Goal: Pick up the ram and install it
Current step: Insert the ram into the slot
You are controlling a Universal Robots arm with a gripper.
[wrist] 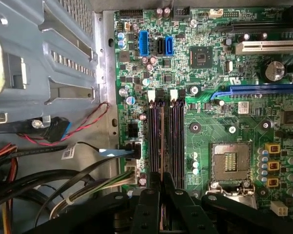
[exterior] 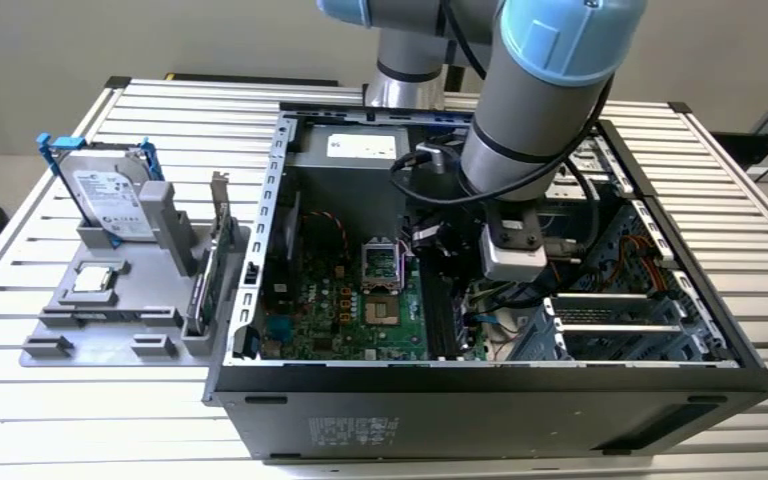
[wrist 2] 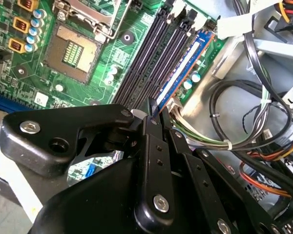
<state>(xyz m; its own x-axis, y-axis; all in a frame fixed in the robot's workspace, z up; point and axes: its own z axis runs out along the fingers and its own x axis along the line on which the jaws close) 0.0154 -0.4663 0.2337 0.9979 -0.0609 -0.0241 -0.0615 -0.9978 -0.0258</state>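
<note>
The ram (wrist 2: 185, 64) is a thin dark stick with a blue-looking edge. It stands in the outermost memory slot of the green motherboard (wrist: 205, 112), beside the case's cable bundle. In the first wrist view the ram (wrist: 160, 139) runs straight up from between my black fingers (wrist: 151, 195). My gripper (wrist 2: 152, 108) is shut on the ram's middle, its tips down at the slot. In the exterior view the gripper (exterior: 435, 262) reaches down inside the open computer case (exterior: 491, 375), just right of the CPU socket (exterior: 381, 268).
Black and coloured cables (wrist 2: 244, 122) lie close beside the slot. Other empty memory slots (wrist: 177, 141) sit between the ram and the CPU socket (wrist: 229, 163). Left of the case, a grey holder (exterior: 91, 320) carries a hard drive (exterior: 104, 195), a bracketed card (exterior: 217, 260) and a chip (exterior: 95, 280).
</note>
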